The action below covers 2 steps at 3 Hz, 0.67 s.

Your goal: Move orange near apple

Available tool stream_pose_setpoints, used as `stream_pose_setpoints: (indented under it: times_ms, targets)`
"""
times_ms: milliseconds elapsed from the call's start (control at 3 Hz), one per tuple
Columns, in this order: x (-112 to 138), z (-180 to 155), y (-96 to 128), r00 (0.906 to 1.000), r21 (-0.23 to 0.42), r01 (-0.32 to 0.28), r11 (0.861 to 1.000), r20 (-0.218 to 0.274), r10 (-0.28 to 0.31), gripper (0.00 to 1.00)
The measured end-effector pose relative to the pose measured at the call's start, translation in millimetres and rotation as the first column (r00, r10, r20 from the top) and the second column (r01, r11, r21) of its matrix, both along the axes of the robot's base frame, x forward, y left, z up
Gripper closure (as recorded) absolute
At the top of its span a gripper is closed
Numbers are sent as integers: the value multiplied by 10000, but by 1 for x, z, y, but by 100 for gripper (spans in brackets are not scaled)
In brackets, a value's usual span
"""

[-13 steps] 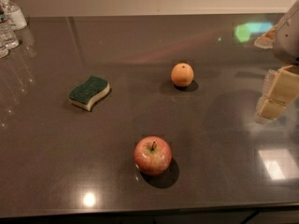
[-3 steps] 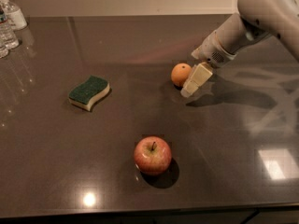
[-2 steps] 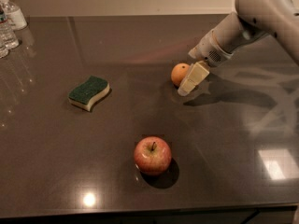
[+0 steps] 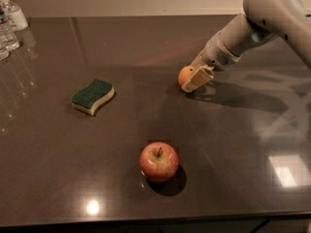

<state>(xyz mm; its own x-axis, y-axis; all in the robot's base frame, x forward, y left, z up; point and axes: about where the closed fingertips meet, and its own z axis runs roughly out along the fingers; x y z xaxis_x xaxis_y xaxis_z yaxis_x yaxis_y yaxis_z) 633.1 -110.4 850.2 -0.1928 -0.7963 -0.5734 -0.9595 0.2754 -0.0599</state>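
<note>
The orange [image 4: 184, 74] sits on the dark table [image 4: 58, 154] at middle right, partly hidden by my gripper. My gripper [image 4: 193, 77] reaches in from the upper right on a grey arm, with its cream fingers [image 4: 196, 78] down at the orange's right side. The red apple [image 4: 159, 162] with yellowish patches and a dark stem stands upright near the front centre, well apart from the orange.
A green and cream sponge [image 4: 92, 96] lies at the left of the table. Clear bottles [image 4: 8, 25] stand at the far left corner. The table's front edge runs along the bottom of the view.
My gripper has moved in from the right edge and down to the orange, closing in a little further left over the last second. The orange, apple and sponge have not moved.
</note>
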Motion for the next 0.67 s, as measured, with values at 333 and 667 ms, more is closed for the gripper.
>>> stream_pose_setpoints:
  times_ms: [333, 667]
  targets:
    - [-10, 12, 2, 9999, 198, -107, 9997, 115, 105, 66]
    - [-33, 31, 5, 9984, 429, -499, 9978, 272, 488, 88]
